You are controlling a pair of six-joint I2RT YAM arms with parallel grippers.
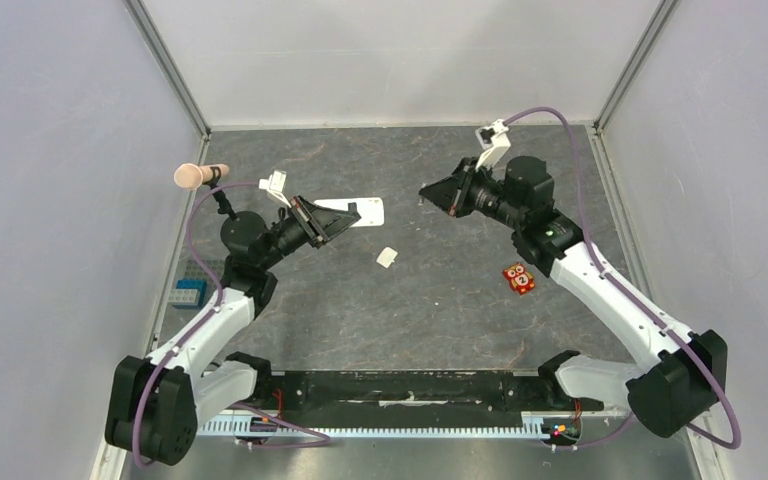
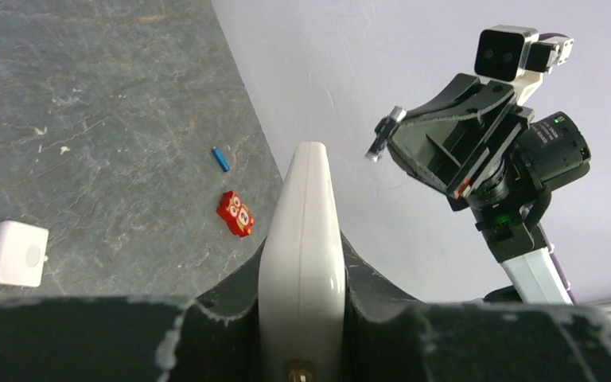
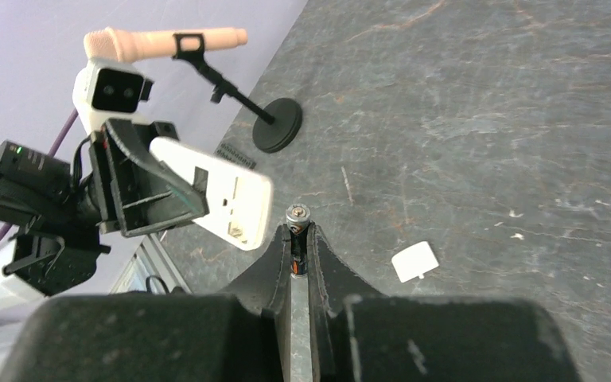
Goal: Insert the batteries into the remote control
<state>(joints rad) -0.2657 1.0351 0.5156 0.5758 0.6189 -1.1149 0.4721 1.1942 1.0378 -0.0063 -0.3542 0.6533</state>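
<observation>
Nothing looks loaded yet: the left pincer [image 1: 325, 218] clamps the remote [image 2: 302, 231] in the air, its open bay [image 3: 235, 211] facing the right pincer [image 3: 300, 243], which pinches the dark battery [image 3: 298, 216] nearby, while the blue battery [image 2: 220, 159] and the cover [image 3: 414, 261] lie on the table [image 1: 440, 310].

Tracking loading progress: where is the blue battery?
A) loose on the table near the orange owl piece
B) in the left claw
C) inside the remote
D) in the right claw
A: the blue battery lies on the table near the orange owl piece.
</observation>
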